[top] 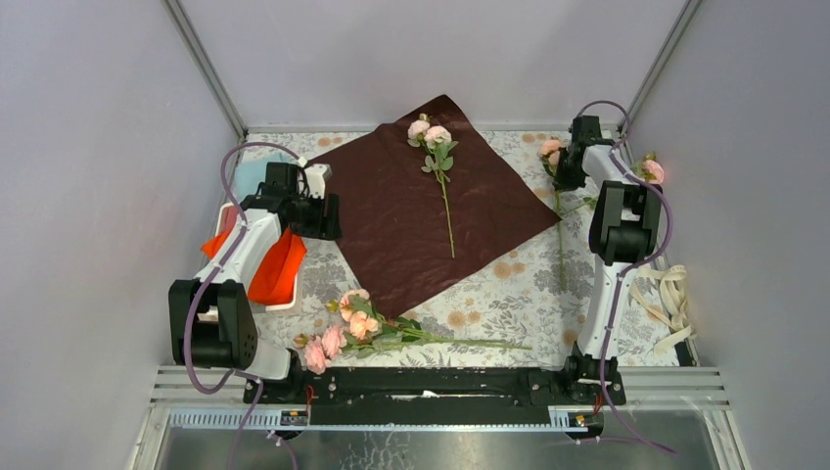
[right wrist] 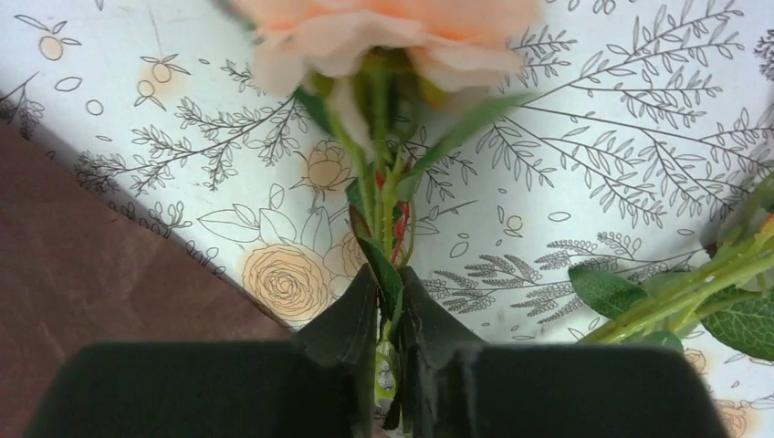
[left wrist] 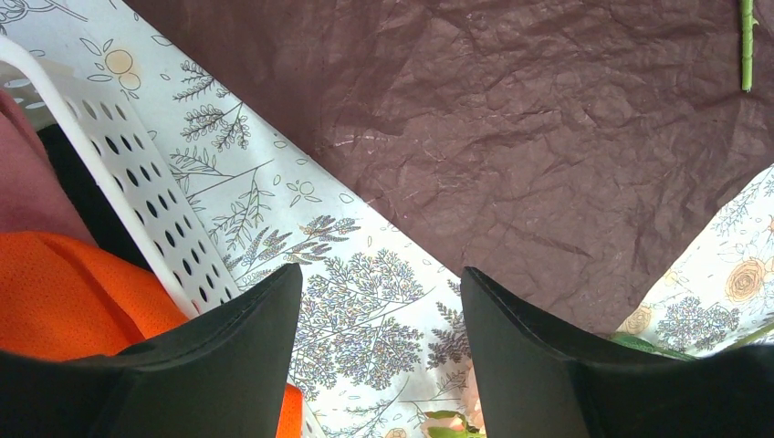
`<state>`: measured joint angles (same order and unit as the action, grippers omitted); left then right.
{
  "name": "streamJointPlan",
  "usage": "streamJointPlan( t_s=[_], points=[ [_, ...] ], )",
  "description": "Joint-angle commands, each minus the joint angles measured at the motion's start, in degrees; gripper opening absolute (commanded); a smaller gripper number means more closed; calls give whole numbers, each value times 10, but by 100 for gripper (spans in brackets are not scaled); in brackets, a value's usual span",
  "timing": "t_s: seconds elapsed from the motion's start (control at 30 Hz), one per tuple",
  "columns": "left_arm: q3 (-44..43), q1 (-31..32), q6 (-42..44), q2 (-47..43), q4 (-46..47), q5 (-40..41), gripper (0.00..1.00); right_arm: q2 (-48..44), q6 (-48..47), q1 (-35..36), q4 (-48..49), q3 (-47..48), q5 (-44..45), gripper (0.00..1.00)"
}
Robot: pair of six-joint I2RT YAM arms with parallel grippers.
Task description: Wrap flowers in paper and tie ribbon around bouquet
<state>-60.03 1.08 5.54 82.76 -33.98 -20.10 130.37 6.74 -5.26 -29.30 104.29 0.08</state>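
The dark red paper lies spread flat on the tablecloth at the back middle. One stem of pink flowers rests on it. A second bunch lies near the front edge. My right gripper is shut on the green stem of a third rose, just past the paper's right corner, at the back right. My left gripper is open and holds nothing; it hovers over bare tablecloth beside the paper's left edge. The cream ribbon lies loose at the far right.
A white perforated basket holding an orange cloth stands at the left, close under my left arm. A light blue cloth lies behind it. Another pink rose sits by the right wall. Metal frame posts rise at the back corners.
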Motion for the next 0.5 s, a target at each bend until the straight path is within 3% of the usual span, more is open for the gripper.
streamJointPlan(
  t_s=[0.0, 0.13, 0.27, 0.47],
  points=[
    [-2, -3, 9, -14, 9, 3, 72, -30, -58, 2, -11, 24, 66, 1],
    [-5, -3, 11, -14, 9, 4, 72, -105, -99, 2, 27, 16, 109, 0],
    [-8, -3, 13, -14, 9, 1, 72, -219, -100, 2, 133, -48, 114, 0],
    [-17, -3, 21, -17, 5, -8, 72, -433, -128, 8, 427, -243, 144, 0]
  ],
)
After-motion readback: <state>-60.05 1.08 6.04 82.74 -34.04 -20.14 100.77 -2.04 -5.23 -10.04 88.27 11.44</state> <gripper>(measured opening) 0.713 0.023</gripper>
